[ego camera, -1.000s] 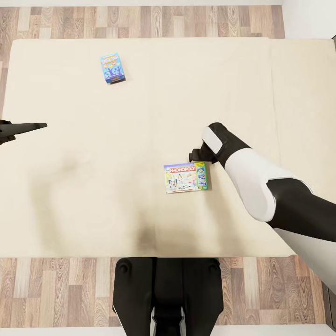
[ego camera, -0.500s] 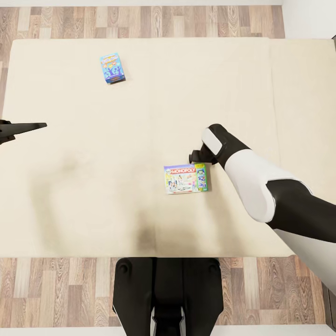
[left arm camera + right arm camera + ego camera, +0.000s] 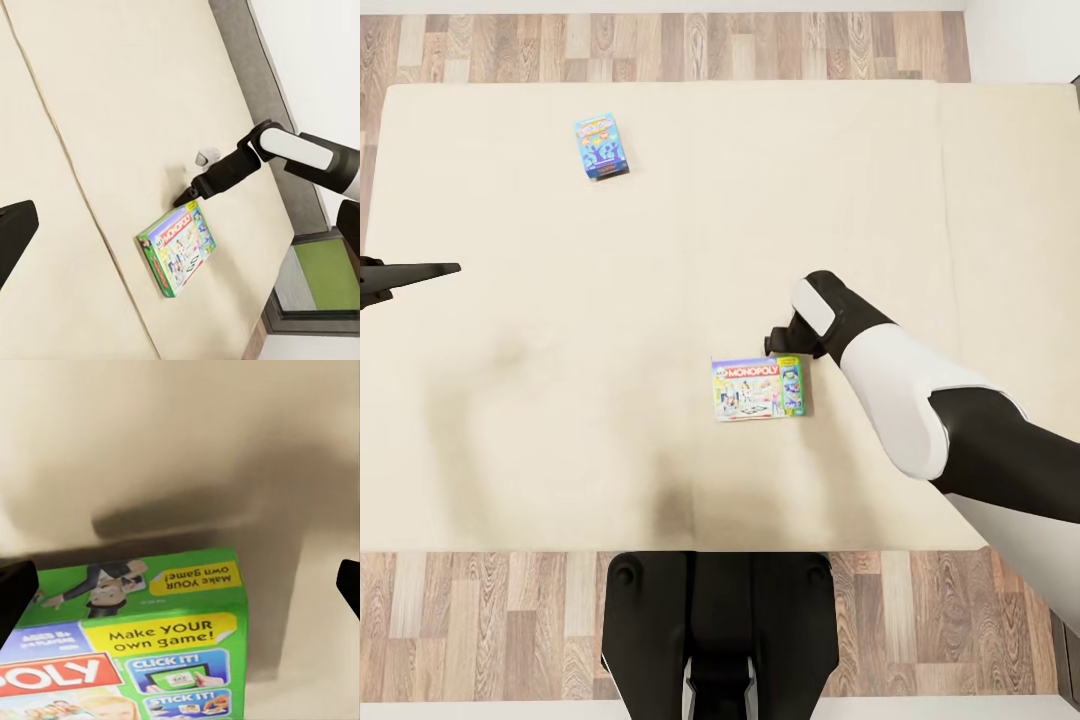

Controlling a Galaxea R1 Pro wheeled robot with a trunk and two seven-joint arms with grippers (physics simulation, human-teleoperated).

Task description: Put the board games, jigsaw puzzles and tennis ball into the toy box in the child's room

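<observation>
- Head view looks straight down on the bed (image 3: 560,440), whose plain cream mattress spans nearly the whole width, with wood-plank floor (image 3: 480,620) along its near and far edges.
- A white Monopoly box (image 3: 758,387) with multicoloured edges lies flat on the mattress, a little right of centre and toward the robot.
- A small teal-blue game box (image 3: 600,146) lies flat near the far edge of the bed, left of centre, well apart from the Monopoly box.
- The right arm reaches in from the lower right; the right gripper (image 3: 780,342) sits low at the far right corner of the Monopoly box, just beside it.
- In the right wrist view the two dark fingertips (image 3: 16,591) stand at opposite borders of the frame, so the jaws are spread wide and hold nothing; the green end of the Monopoly box (image 3: 150,652) lies between and ahead of them.
- The left wrist view shows the right gripper (image 3: 186,197) with its tip almost at the box's corner (image 3: 177,250); whether it touches cannot be told.
- The left gripper (image 3: 410,273) hovers over the mattress at the left edge of the head view, well away from both boxes; only a dark, tapering fingertip shows, so how far its jaws are parted cannot be told.
- The robot's dark base (image 3: 720,630) stands at the near side of the bed.
</observation>
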